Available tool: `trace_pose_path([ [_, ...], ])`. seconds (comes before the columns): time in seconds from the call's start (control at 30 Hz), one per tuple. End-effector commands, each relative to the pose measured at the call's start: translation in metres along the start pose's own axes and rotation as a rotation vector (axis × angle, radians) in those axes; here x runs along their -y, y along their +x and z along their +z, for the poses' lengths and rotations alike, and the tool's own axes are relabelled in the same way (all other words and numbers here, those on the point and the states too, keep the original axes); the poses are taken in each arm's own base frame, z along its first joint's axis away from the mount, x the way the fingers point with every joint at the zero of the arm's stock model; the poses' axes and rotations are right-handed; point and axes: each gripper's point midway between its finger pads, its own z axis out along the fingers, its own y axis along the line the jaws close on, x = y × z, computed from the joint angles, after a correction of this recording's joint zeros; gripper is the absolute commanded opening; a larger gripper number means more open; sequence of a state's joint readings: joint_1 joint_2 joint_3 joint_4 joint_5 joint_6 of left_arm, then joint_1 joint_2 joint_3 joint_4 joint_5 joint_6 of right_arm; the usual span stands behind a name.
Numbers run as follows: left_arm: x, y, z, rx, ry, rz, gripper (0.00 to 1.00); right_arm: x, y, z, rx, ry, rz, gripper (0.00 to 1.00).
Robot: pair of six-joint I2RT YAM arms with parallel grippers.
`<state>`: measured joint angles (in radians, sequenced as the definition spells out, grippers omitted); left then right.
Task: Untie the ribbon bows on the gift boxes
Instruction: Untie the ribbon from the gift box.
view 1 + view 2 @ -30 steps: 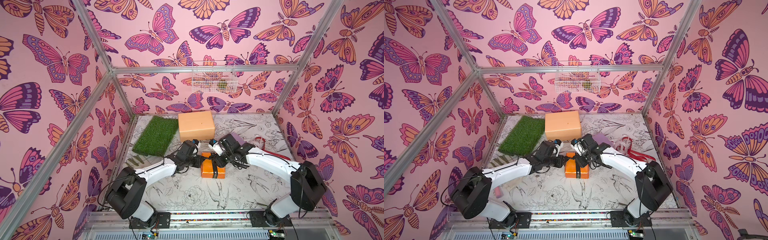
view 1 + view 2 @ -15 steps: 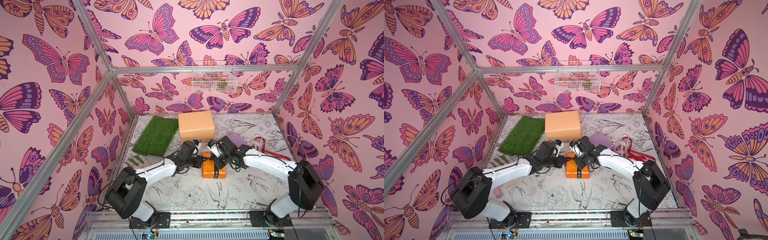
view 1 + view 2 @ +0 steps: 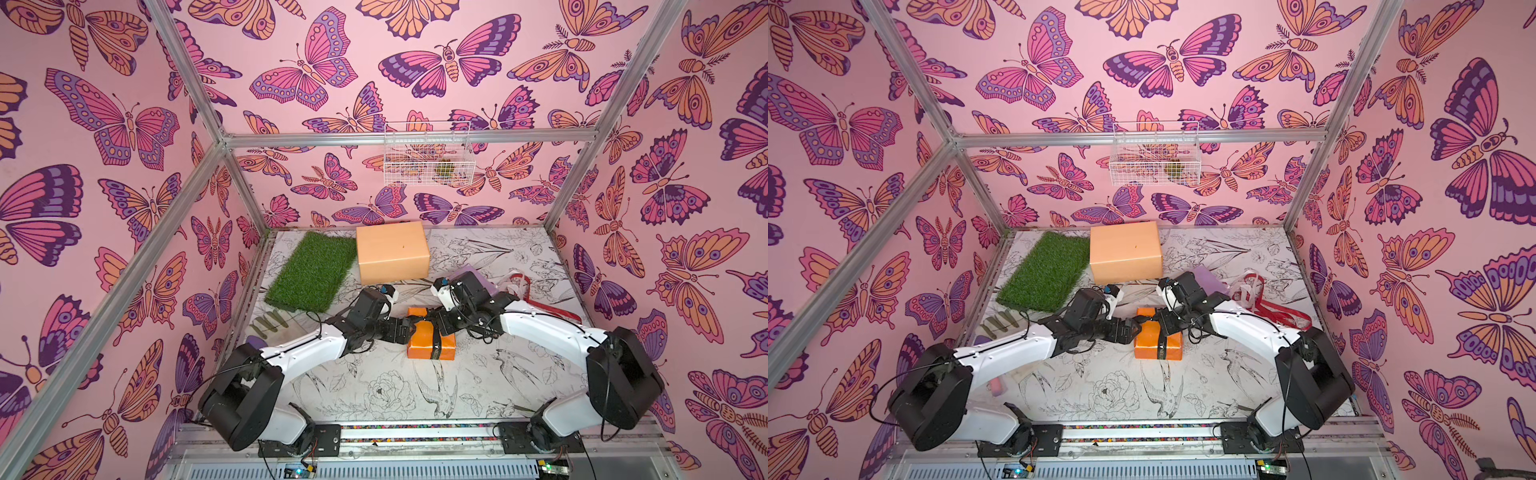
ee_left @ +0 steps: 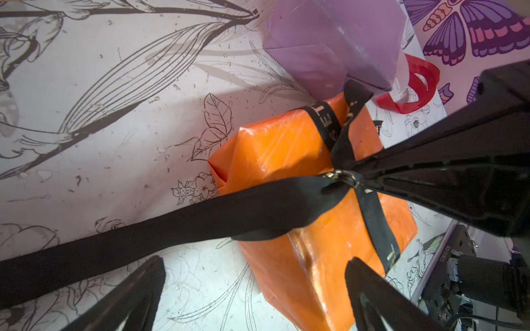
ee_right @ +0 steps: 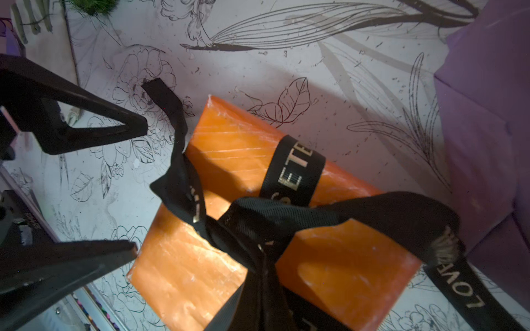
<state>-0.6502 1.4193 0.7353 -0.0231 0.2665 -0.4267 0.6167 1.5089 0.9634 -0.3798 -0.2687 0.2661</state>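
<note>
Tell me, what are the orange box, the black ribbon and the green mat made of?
The orange box looks like paper wrapping with a glossy, maybe taped-over skin: it shines, creases and has folded corners. The black ribbon seems woven fabric, fairly matte, with fine ribbing and pale printed letters. The green mat is likely plastic fake grass, judging by its short fuzzy blades.

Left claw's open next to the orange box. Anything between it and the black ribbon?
Nothing visible. The black ribbon's tail runs right across in front of the open left claw. Only the knot on the orange box is crowded: the right claw is shut on the ribbon there.
</note>
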Motion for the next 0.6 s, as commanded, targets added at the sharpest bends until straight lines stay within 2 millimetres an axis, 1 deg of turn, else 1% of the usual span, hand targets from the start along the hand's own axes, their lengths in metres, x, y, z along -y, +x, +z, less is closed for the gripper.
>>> trace_pose_path([
  [0.0, 0.011, 0.001, 0.000, 0.008, 0.037, 0.028, 1.00, -0.007, 0.000, 0.001, -0.010, -0.050, 0.035, 0.00],
  [0.1, 0.018, -0.009, 0.003, 0.023, 0.029, 0.043, 1.00, -0.008, 0.000, 0.003, -0.012, -0.057, 0.040, 0.00],
  [0.13, 0.023, -0.012, 0.003, 0.027, 0.040, 0.056, 0.92, -0.008, 0.001, 0.003, -0.012, -0.060, 0.041, 0.00],
  [0.17, 0.028, -0.014, 0.004, 0.028, 0.049, 0.076, 0.81, -0.008, 0.001, 0.003, -0.013, -0.062, 0.044, 0.00],
  [0.2, 0.034, -0.015, 0.004, 0.028, 0.060, 0.105, 0.59, -0.008, 0.001, 0.004, -0.014, -0.062, 0.046, 0.00],
  [0.23, 0.039, -0.015, 0.006, 0.027, 0.066, 0.128, 0.26, -0.008, 0.001, 0.005, -0.016, -0.062, 0.049, 0.00],
  [0.27, 0.042, -0.015, 0.008, 0.026, 0.067, 0.141, 0.00, -0.009, 0.002, 0.005, -0.019, -0.065, 0.053, 0.00],
  [0.4, 0.043, -0.012, 0.017, 0.009, 0.036, 0.195, 0.01, -0.010, 0.002, 0.008, -0.029, -0.078, 0.069, 0.00],
  [0.47, 0.041, -0.010, 0.022, 0.002, 0.009, 0.228, 0.09, -0.009, 0.004, 0.009, -0.042, -0.083, 0.081, 0.00],
  [0.57, 0.036, -0.011, 0.028, -0.015, -0.036, 0.260, 0.15, -0.011, 0.004, 0.010, -0.049, -0.096, 0.087, 0.00],
])
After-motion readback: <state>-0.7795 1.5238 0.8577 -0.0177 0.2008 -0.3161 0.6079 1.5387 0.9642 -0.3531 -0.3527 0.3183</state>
